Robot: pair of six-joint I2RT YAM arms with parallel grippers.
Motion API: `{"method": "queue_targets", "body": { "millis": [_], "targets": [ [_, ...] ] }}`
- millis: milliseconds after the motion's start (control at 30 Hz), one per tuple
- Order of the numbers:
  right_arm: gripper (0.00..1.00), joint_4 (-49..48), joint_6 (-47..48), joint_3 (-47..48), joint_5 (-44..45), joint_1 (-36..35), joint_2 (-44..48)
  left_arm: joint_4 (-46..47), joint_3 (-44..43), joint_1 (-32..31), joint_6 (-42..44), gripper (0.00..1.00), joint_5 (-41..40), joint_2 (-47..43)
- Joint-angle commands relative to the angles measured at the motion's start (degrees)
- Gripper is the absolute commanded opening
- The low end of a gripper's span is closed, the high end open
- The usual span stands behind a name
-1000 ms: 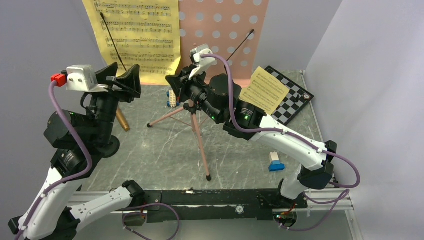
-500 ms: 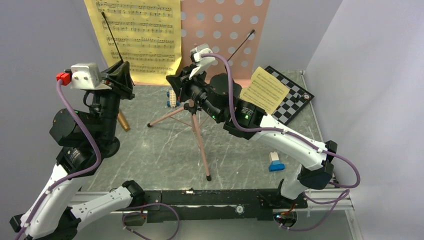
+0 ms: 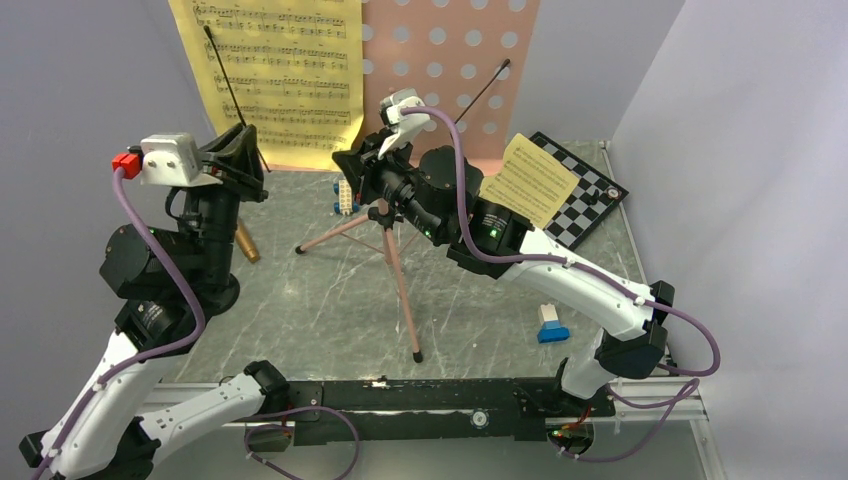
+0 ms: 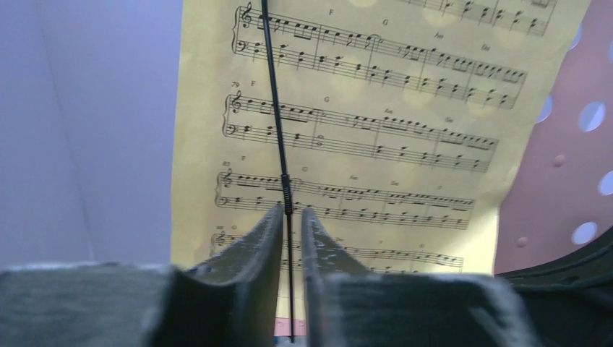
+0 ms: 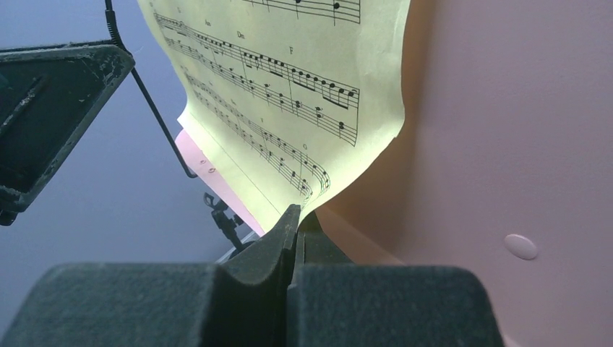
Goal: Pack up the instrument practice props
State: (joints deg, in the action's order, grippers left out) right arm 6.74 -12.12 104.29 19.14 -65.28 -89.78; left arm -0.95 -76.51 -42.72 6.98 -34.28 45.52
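Note:
The pink music stand (image 3: 455, 60) stands at the back on its tripod legs (image 3: 397, 275). A yellow sheet-music page (image 3: 275, 70) rests on the perforated desk under a thin black wire arm (image 3: 225, 80). My left gripper (image 3: 246, 148) has closed down around that wire arm (image 4: 275, 94), with only a sliver of gap beside it in the left wrist view (image 4: 290, 211). My right gripper (image 5: 298, 211) is shut on the lower corner of the page (image 5: 289, 87). A second yellow page (image 3: 528, 180) lies behind my right arm, against the chessboard. The gold-brown microphone (image 3: 245, 242) and the round black mic stand base (image 3: 218, 293) sit behind my left arm.
A black-and-white chessboard (image 3: 592, 205) lies at the back right. A small toy brick car (image 3: 550, 323) sits near the right front, and another (image 3: 343, 195) stands by the tripod's top. Grey walls close in on both sides. A second wire arm (image 3: 482, 88) crosses the pink desk.
My left gripper's jaws went from wide apart to nearly together around the wire arm, and the wrist shifted slightly. My right arm and the page have not moved.

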Motion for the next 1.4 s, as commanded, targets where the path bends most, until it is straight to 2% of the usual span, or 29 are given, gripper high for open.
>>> {"method": "queue_targets", "body": {
  "millis": [0, 33, 100, 233, 367, 567, 633, 967, 1367],
  "targets": [
    [0.0, -0.52, 0.61, 0.03, -0.41, 0.32, 1.43, 2.68, -0.04, -0.19, 0.82, 0.33, 1.66, -0.17],
    [0.0, -0.55, 0.56, 0.03, -0.44, 0.3, 1.35, 2.78, -0.28, -0.19, 0.84, 0.4, 1.52, -0.12],
    [0.0, -0.6, 0.52, 0.12, -0.67, 0.31, 1.29, 2.52, -0.89, -0.17, 0.87, 0.48, 1.77, 0.28],
    [0.0, -0.44, 0.34, 0.42, -1.17, 0.32, 1.29, 2.27, -1.74, -0.24, 1.22, 0.49, 1.3, 1.86],
    [0.0, -0.29, 0.17, 0.48, -1.88, 0.32, 1.38, 3.1, -1.74, 0.13, 2.13, 0.4, 0.07, 3.35],
    [0.0, -0.23, 0.56, 0.07, -1.85, 0.33, 1.74, 4.04, -0.7, 1.66, 1.59, 0.08, 1.71, 3.18],
    [0.0, -0.44, 0.67, -0.25, -1.65, 0.32, 1.98, 5.48, 0.69, 1.64, 1.71, 0.0, 2.5, 2.1],
    [0.0, -1.44, 1.14, -1.97, -0.6, 0.4, 3.88, 15.95, 11.63, 1.66, 4.12, 0.0, 8.97, -6.13],
    [0.0, -2.51, 0.71, -3.9, -1.55, 1.13, 7.31, 21.04, 14.21, 1.59, 5.97, 0.0, 10.88, -8.18]
  ]
}}
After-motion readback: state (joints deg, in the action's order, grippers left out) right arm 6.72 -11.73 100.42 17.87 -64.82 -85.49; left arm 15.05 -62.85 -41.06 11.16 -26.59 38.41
